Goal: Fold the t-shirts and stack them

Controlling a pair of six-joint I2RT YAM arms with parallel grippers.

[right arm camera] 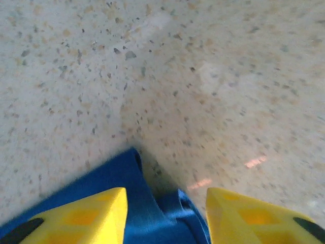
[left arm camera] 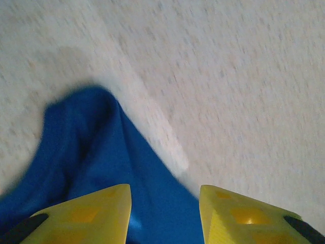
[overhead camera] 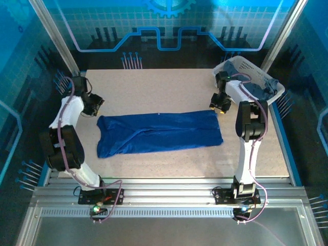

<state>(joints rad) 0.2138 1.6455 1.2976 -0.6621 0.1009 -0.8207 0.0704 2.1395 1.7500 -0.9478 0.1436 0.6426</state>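
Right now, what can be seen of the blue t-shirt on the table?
The blue t-shirt is soft royal-blue cloth, folded lengthwise into a long creased band lying flat across the table. Its left end is wider. Its far corners lie near the left gripper and the right gripper.

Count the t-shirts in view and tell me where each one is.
2: a royal blue t-shirt lies flat on the table; grey-blue cloth sits bunched in the white basket at the far right corner. That heap may hide more shirts.
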